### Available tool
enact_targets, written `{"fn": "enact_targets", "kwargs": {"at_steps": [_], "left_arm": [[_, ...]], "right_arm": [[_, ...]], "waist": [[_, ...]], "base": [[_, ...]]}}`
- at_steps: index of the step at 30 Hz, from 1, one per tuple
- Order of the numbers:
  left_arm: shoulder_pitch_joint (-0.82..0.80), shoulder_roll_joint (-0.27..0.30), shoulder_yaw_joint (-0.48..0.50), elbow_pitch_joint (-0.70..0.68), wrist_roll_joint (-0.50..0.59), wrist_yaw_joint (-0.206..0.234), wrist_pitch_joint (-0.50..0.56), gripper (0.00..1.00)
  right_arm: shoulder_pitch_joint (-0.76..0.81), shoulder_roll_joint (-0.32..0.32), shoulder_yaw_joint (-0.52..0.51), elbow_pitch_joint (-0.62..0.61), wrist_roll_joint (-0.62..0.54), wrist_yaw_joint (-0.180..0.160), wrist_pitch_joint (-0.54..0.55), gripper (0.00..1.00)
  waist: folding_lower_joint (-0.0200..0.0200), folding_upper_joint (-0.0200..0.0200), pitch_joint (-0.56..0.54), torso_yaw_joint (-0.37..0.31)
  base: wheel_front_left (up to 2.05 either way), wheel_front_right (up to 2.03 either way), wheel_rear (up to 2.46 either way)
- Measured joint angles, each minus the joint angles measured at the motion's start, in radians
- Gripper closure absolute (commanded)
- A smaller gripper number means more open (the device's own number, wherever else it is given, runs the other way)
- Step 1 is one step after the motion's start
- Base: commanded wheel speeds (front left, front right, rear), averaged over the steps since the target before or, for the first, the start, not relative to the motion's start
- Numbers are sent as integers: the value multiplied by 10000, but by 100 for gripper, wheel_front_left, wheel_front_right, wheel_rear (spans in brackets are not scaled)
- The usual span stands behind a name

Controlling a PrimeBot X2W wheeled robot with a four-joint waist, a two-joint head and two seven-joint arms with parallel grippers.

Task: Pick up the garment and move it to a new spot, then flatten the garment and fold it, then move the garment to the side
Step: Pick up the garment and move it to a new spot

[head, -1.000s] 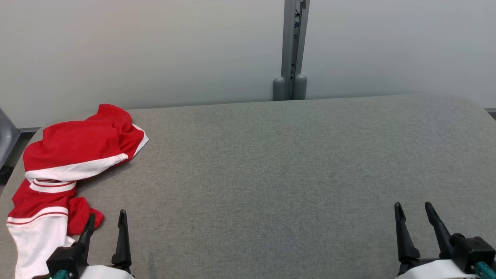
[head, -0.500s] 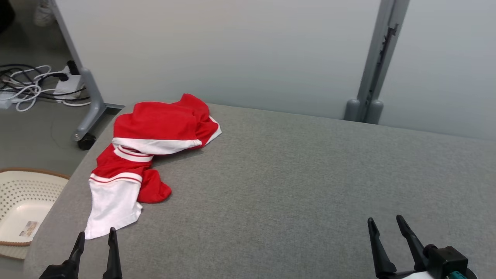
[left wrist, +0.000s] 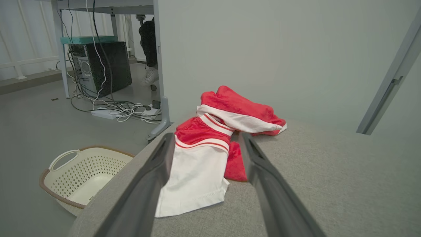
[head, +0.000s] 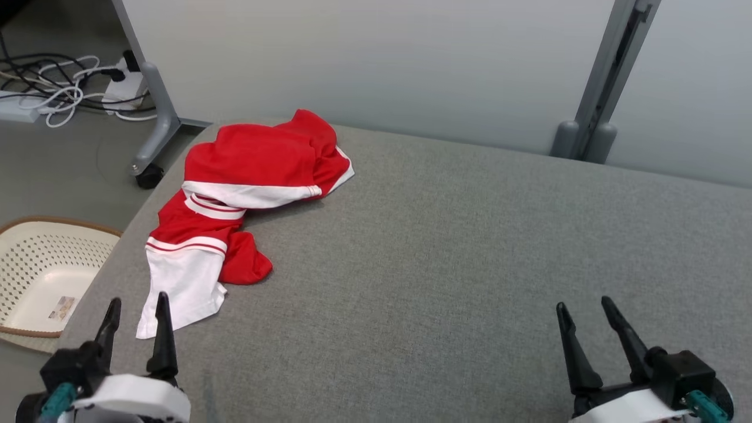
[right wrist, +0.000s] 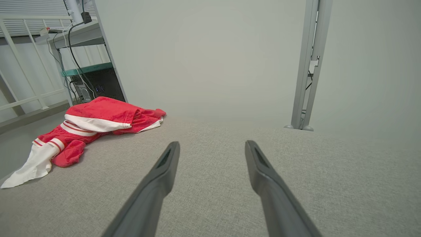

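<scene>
A crumpled red and white garment (head: 235, 188) lies on the far left part of the grey padded table (head: 470, 264), its white sleeve trailing toward the front left edge. The left wrist view looks straight at the garment (left wrist: 210, 144) between its fingers. My left gripper (head: 136, 302) is open just short of the white sleeve end, holding nothing. Far off at the front right, my right gripper (head: 584, 305) is also open and empty, and its wrist view has the garment (right wrist: 82, 131) at the left.
A cream perforated laundry basket (head: 35, 276) stands on the floor left of the table. Cables and a power strip (head: 64, 94) lie on the floor beyond it, beside a castered partition leg (head: 154, 135). A pale partition wall backs the table.
The head camera has swung left, so the garment sits nearer the view's centre and the basket and floor have come in. Both grippers stay open and low.
</scene>
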Motion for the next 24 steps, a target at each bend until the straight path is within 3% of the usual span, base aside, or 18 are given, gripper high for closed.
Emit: {"fn": "enact_targets", "kwargs": {"at_steps": [8, 16, 24], "left_arm": [[-2723, 339, -244, 1352, -88, 142, 1768, 0], [-5311, 734, -339, 3894, -236, 462, 3887, 0], [-6453, 980, -393, 5891, -265, 621, 4274, 0]], "right_arm": [[-595, -573, -376, -504, -171, 0, 0, 0], [-1160, -788, -188, -734, -228, 0, 0, 0], [-1522, -836, 35, -775, -146, 0, 0, 0]], "waist": [[0, 0, 1638, -110], [0, 0, 3045, -190], [0, 0, 3726, -507]], "base": [[0, 0, 0], [0, 0, 0], [0, 0, 0]]}}
